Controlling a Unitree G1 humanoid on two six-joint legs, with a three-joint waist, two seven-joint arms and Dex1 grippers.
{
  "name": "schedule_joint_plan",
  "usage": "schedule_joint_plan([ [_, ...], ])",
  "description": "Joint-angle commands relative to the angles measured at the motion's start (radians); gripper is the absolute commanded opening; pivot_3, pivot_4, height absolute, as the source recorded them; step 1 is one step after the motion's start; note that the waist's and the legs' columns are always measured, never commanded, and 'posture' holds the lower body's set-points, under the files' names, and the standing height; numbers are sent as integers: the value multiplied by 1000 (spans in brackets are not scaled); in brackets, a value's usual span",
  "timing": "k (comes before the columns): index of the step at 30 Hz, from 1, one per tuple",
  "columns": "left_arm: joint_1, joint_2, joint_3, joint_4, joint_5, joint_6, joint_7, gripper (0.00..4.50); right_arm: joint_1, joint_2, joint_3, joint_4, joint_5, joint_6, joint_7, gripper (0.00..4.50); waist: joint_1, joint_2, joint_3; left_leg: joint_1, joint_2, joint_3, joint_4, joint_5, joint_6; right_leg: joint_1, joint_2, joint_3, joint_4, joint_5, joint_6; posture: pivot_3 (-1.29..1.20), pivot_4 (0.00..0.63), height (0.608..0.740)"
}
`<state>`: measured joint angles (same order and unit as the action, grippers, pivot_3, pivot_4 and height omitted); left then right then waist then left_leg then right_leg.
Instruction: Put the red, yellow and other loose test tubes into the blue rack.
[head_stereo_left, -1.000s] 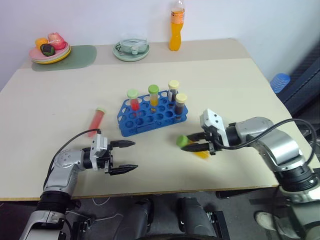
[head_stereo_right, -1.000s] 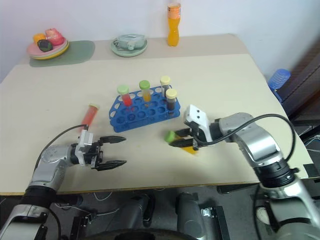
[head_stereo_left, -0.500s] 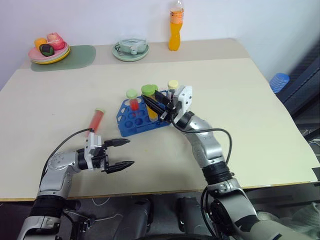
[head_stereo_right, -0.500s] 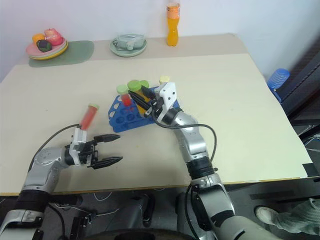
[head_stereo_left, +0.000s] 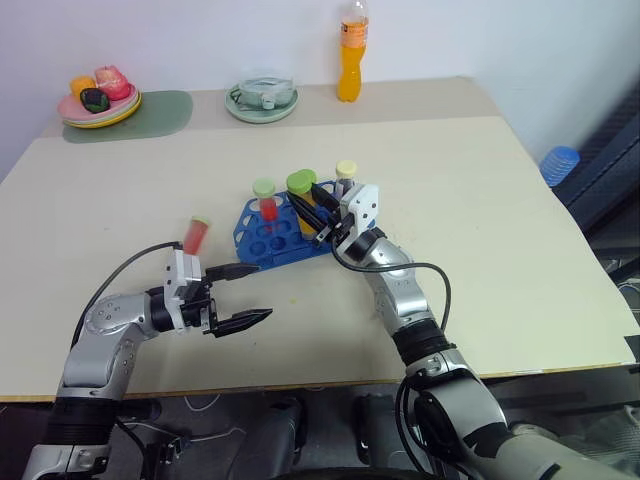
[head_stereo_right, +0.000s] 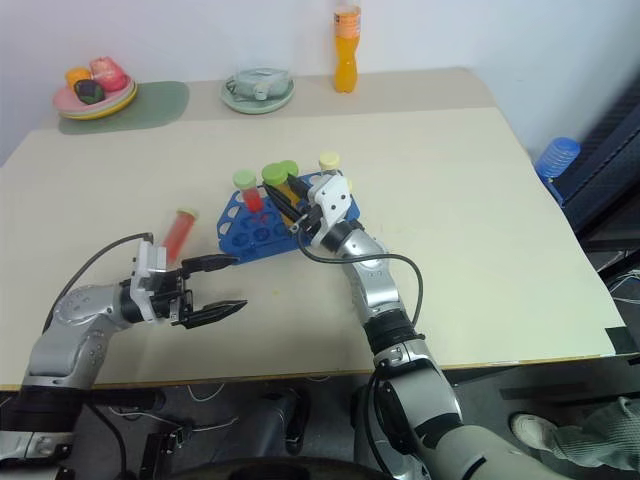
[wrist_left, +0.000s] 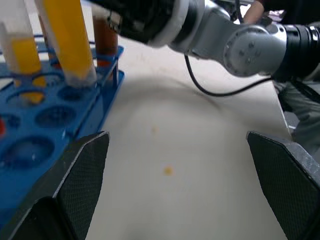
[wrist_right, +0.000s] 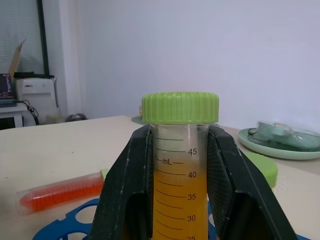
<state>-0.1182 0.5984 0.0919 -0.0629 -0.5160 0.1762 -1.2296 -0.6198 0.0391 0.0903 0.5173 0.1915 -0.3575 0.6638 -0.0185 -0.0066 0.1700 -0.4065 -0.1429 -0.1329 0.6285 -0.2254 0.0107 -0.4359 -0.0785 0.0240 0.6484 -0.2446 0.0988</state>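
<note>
The right claw (head_stereo_left: 318, 210) is clamped on a yellow tube (wrist_right: 175, 190) with a green cap, just under the cap, one black finger on each side. It holds the tube upright over the blue rack (head_stereo_left: 262, 245), at the rack's middle; in the left wrist view the tube's lower end sits at the rack's top plate, at a hole near the edge, though whether it has gone into the hole I cannot tell.

The rack stands mid-table (head_stereo_left: 480, 200). In it stand a red tube (head_stereo_left: 265, 200) with a green cap at the left, another yellow tube (wrist_left: 20, 47) beside the held one, and a dark brown tube (wrist_left: 105, 42) toward the right end.

One loose red tube (head_stereo_left: 196, 234) lies on the table left of the rack, well apart from it.

The left claw (head_stereo_left: 243, 296) is spread wide and holds nothing. It hangs just above the table in front of the rack's left end, fingers pointing toward the right arm, its upper finger near the rack's front edge.

At the far edge of the table are a plate of fruit (head_stereo_left: 98, 105) on a green mat (head_stereo_left: 160, 112), a glass dish (head_stereo_left: 262, 98) and an orange bottle (head_stereo_left: 352, 55)
</note>
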Motion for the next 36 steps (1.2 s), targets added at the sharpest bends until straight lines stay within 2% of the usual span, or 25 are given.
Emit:
schedule_joint_plan([
  [1,-23,7,0,-59,-25,43,33,4500,2,-5,-11,-36,9,-26,-4,783,0,0,0,0,0,0,0,0,0,0,0,0,0,0,0,0,150,740],
  [11,-50,5,-6,-99,-36,106,72,4500,27,-19,-5,-31,-7,-42,-22,783,0,0,0,0,0,0,0,0,0,1,0,0,0,0,0,0,150,740],
  [17,-27,-17,54,-97,-67,111,132,4500,25,-29,-8,-16,-22,-57,-43,783,1,0,0,0,0,0,0,0,-1,1,0,0,0,0,0,0,150,740],
  [30,5,-15,114,-61,-85,93,147,4500,32,-26,-8,14,-25,-69,-53,783,4,0,0,0,0,0,0,0,0,1,0,0,0,0,0,0,150,740],
  [35,0,-23,122,-52,-97,98,155,4500,28,3,-21,41,38,-43,-2,783,2,0,0,0,0,0,0,0,-1,2,0,0,0,0,0,0,150,740],
  [36,1,-24,122,-50,-98,98,155,4500,28,5,-21,43,44,-45,9,1283,1,0,0,0,0,0,0,0,-1,2,0,0,0,0,0,0,150,740],
])
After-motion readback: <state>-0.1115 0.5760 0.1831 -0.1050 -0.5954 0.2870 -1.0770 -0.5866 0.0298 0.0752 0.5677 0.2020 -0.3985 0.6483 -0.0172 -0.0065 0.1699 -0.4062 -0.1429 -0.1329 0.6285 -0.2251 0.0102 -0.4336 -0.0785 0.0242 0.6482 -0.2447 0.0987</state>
